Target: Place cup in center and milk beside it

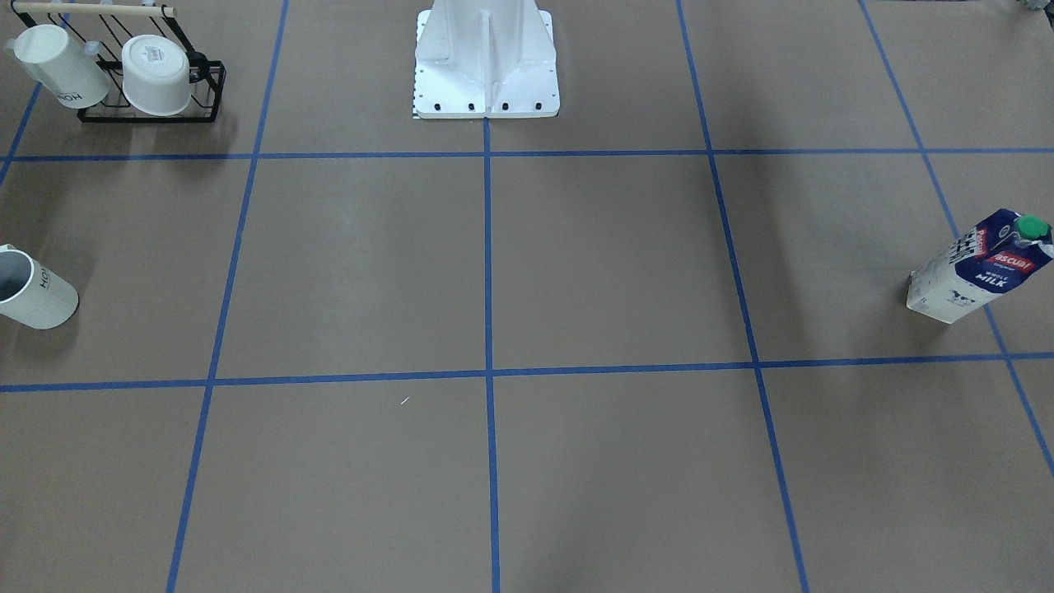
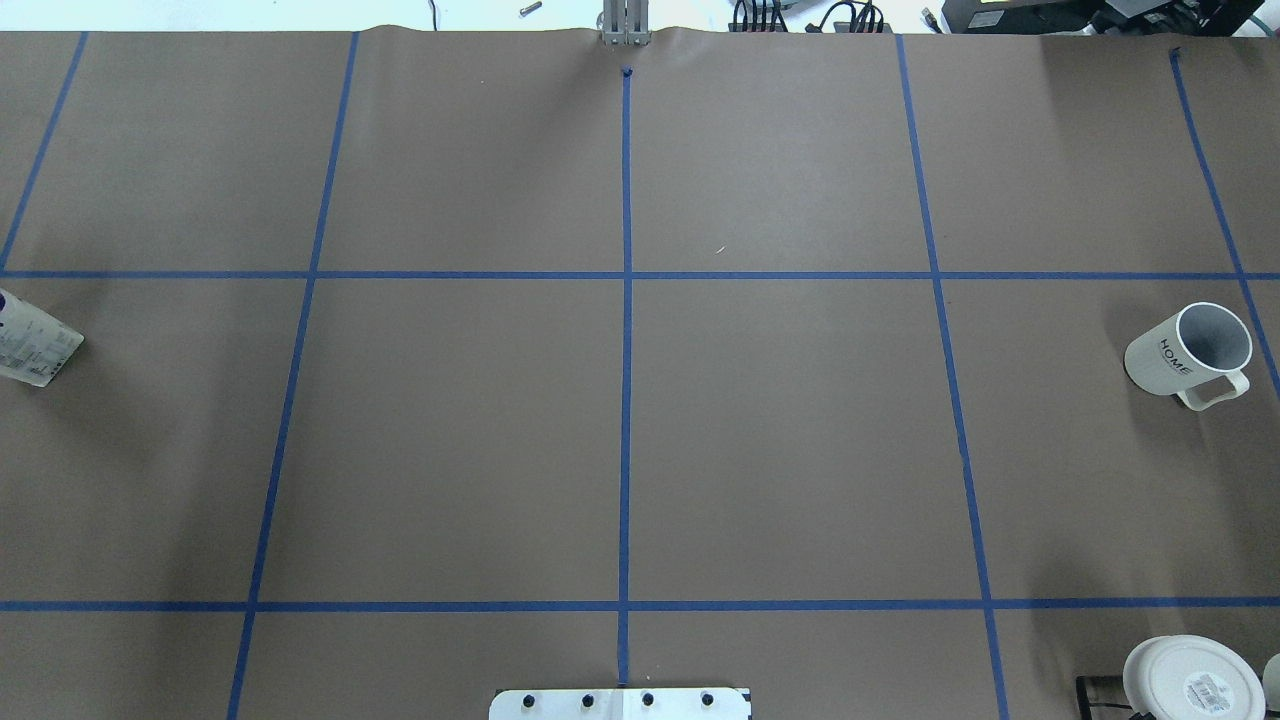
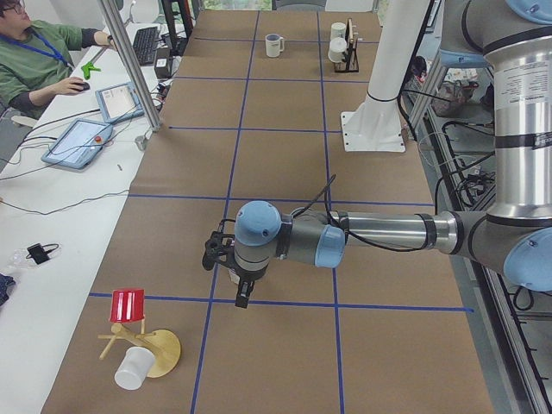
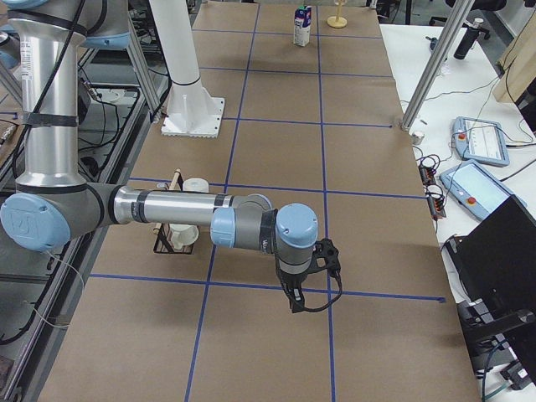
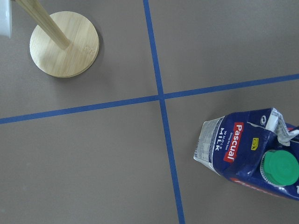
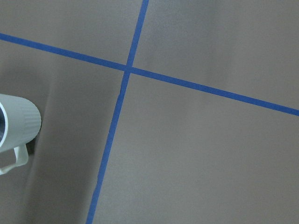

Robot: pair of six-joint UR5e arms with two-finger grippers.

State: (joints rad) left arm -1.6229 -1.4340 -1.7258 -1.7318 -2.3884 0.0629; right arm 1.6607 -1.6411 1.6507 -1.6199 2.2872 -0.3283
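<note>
The cup, a white mug with a dark inside and black lettering, stands upright at the table's right end. It also shows in the front-facing view and at the left edge of the right wrist view. The milk, a navy-and-white carton with a green cap, stands at the table's left end and shows in the left wrist view. The center is bare brown tabletop. My left gripper hangs above the milk. My right gripper hangs above the cup. I cannot tell whether either is open or shut.
A black rack with two upturned white mugs stands near the robot's right side. A wooden stand with a red cup is beyond the milk. The white robot base is at the near edge. An operator sits beside the table.
</note>
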